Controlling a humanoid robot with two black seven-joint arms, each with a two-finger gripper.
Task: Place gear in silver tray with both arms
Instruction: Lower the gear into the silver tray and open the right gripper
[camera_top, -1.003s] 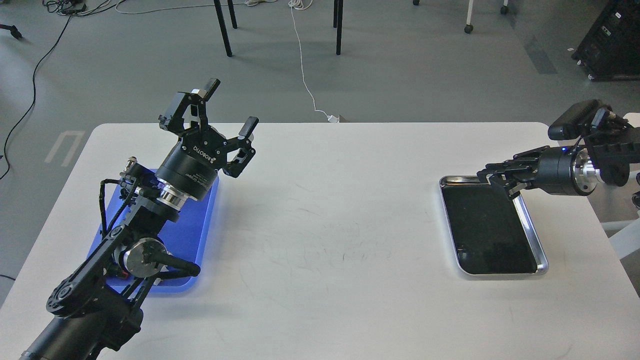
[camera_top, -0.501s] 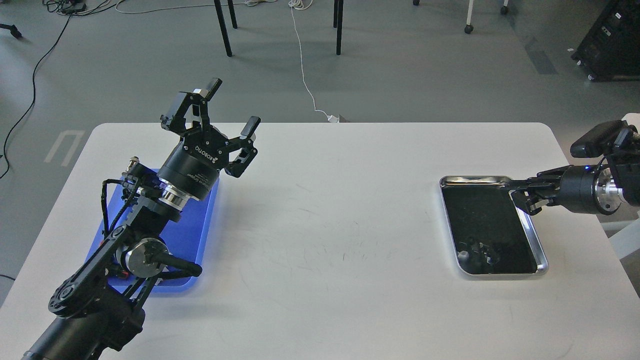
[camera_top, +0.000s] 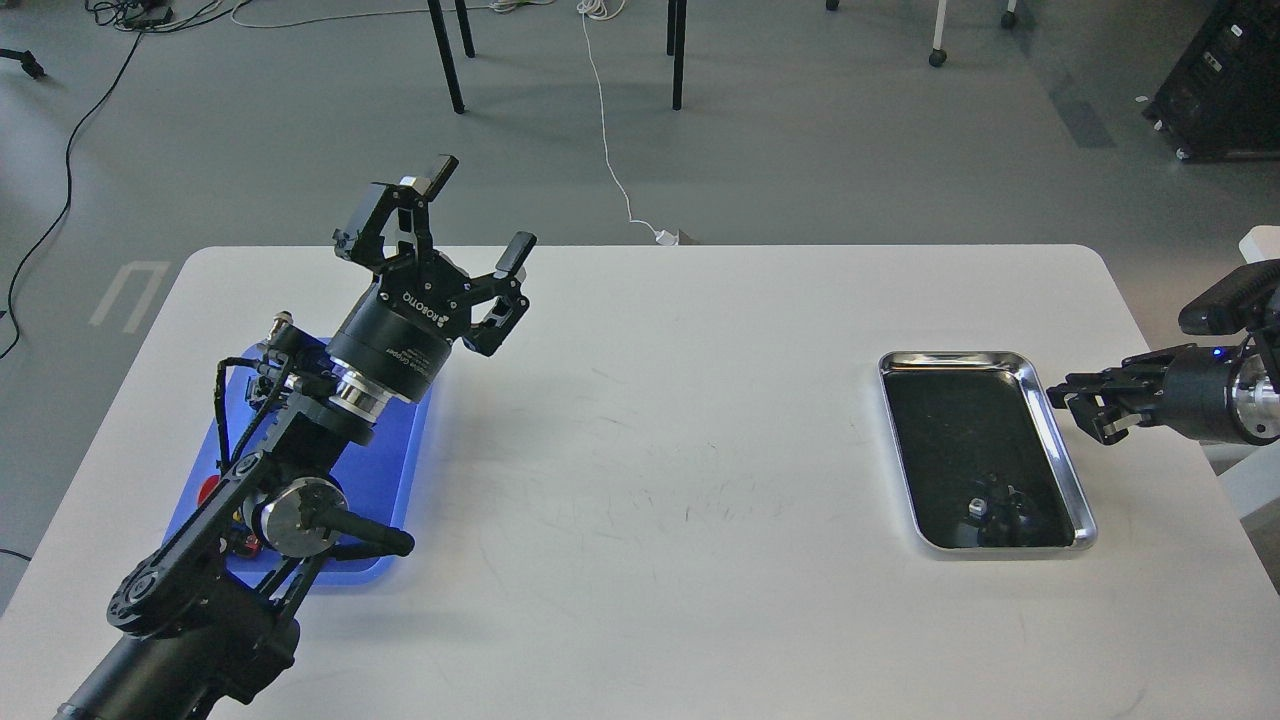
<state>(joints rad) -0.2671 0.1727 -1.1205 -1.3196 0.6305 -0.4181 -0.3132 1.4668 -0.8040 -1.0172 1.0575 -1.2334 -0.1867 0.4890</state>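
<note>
The silver tray (camera_top: 1058, 450) lies on the right side of the white table; its dark bottom shows only a small bright glint near the front, seemingly a reflection. No gear shows anywhere; my left arm hides much of the blue tray (camera_top: 398, 470). My left gripper (camera_top: 480, 213) is raised above the blue tray's far end, wide open and empty. My right gripper (camera_top: 1078, 412) hovers just off the silver tray's right rim, fingers pointing left, slightly apart and empty.
A small red part (camera_top: 208, 492) peeks out at the blue tray's left edge. The white table (camera_top: 680, 450) stretches between the two trays. Chair legs and cables are on the floor beyond the far edge.
My right gripper has pulled back to the right and lower, from over the silver tray's far end to outside its right rim. My left gripper has shifted slightly right and up, still open.
</note>
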